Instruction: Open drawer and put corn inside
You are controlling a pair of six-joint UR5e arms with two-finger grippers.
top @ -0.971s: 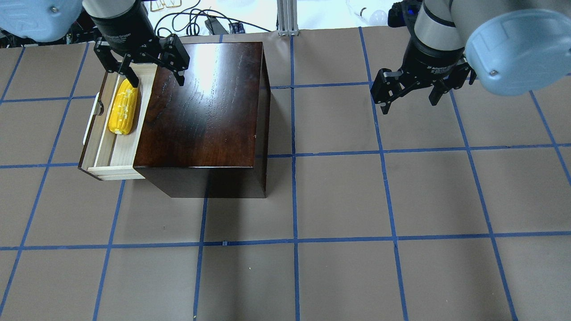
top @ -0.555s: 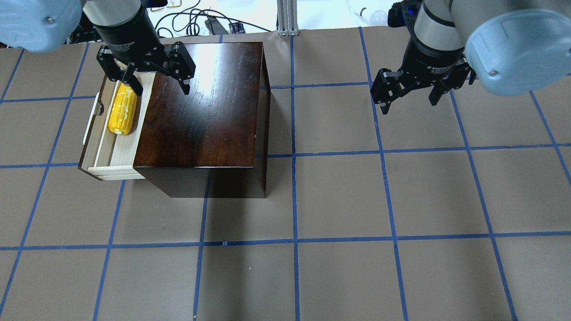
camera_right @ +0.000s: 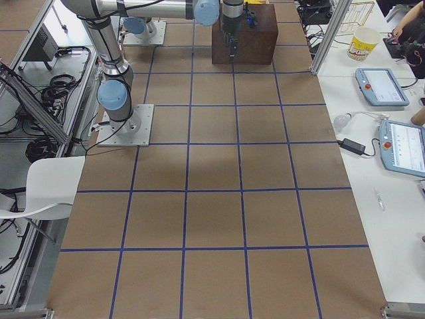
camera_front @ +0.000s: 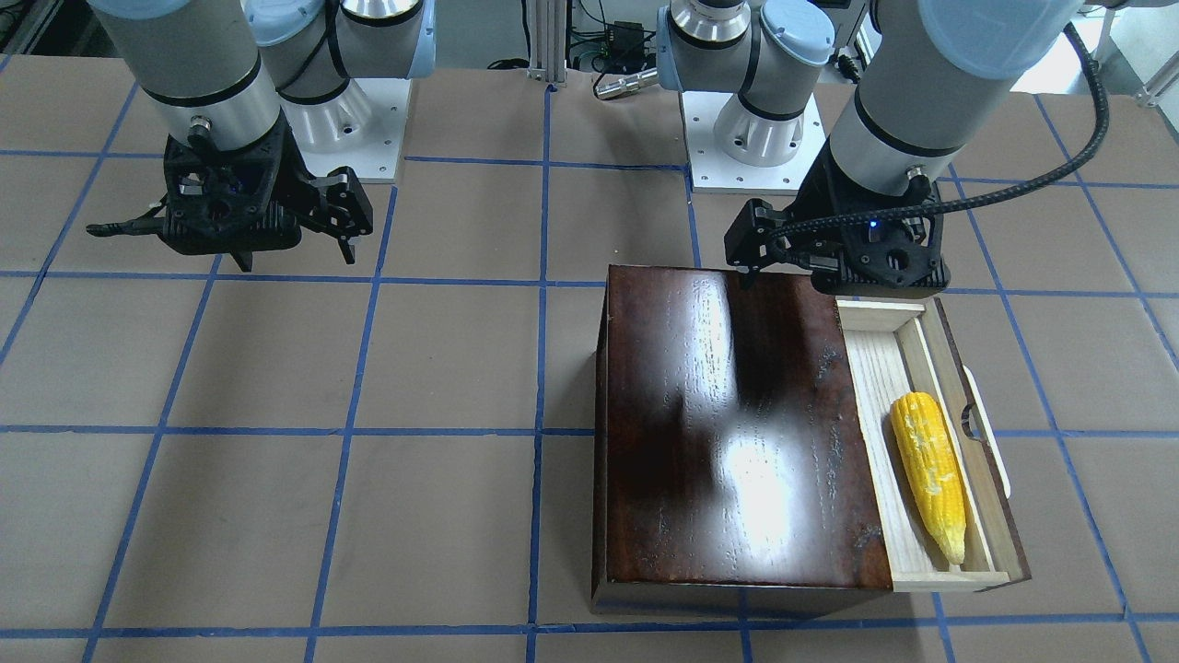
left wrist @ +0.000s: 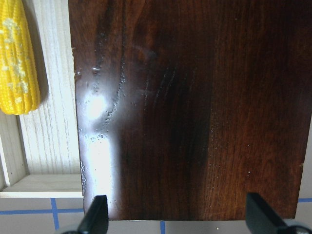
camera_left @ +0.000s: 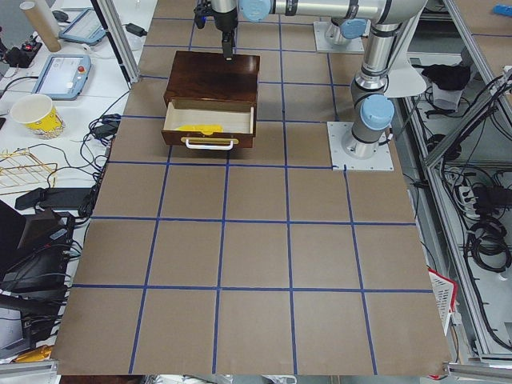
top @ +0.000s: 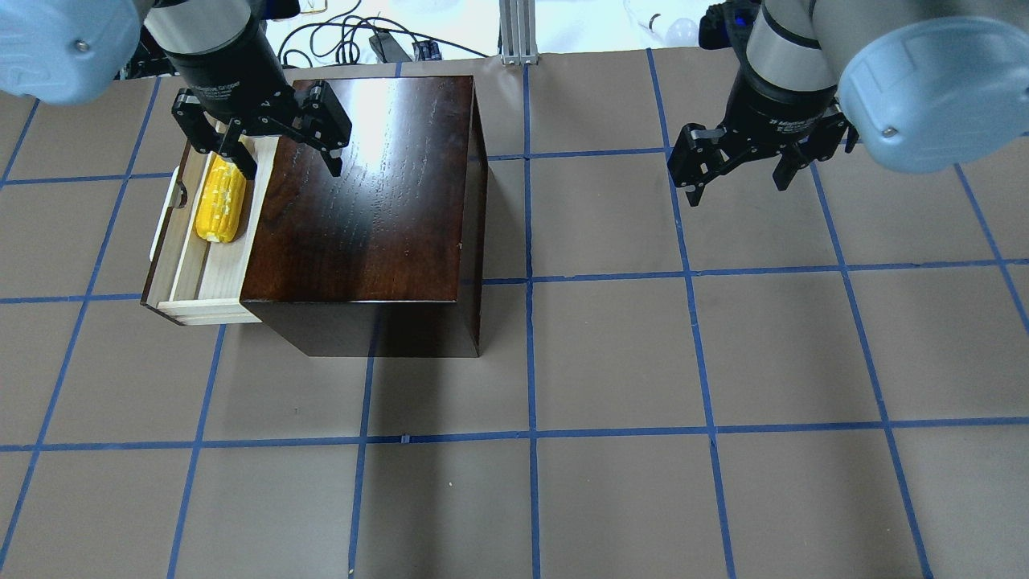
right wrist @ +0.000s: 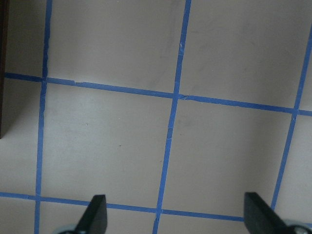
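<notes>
The yellow corn (top: 221, 205) lies lengthwise in the pale wood drawer (top: 225, 269), which is pulled out of the dark-brown box (top: 362, 185). The drawer's white handle (top: 163, 225) is on its outer face. The corn also shows in the front view (camera_front: 930, 474) and the left wrist view (left wrist: 17, 58). My left gripper (top: 289, 165) is open and empty. It hangs above the box's top, beside the drawer, with the corn off to one side. My right gripper (top: 739, 189) is open and empty above bare table, far right of the box.
The table is brown with a blue tape grid (top: 530, 281). Cables and a metal post (top: 518, 32) lie beyond the far edge. Both arm bases (camera_front: 755, 120) stand at the robot's side of the table.
My left gripper has shifted slightly right over the box's top, staying open. The corn lies still in the drawer. The right arm has not moved.
</notes>
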